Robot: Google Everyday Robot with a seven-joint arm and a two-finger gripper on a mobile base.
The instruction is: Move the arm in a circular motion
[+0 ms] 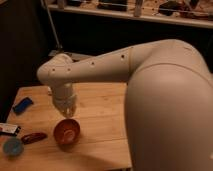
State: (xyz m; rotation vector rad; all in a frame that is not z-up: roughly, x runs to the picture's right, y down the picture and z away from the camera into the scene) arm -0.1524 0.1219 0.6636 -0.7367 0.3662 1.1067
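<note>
Cream-white gripper point(67, 109), tapered and pointing straight down, its short prongs drawn together to a small gap; the task is pure motion, so no grasp is called for. It hangs well above the far rim of an orange-brown bowl point(66, 132), with no contact evident, a height that should let a sweep pass over the tableware. The arm point(107, 65) carries it: a short wrist segment drops from a rounded elbow at left, a long tube with small dark holes runs rightward and upward, and a very large segment fills the right foreground. This bent, reached-out pose sets the tool over the left part of the wooden table point(100, 110), probably to give room for tracing a circle. Along the table's left edge lie a blue flat object point(22, 106), a dark red oblong item point(34, 137), a light blue round dish point(12, 146) and a white packet point(7, 129), all apart from the tool. Dark shelving point(125, 15) stands behind.
</note>
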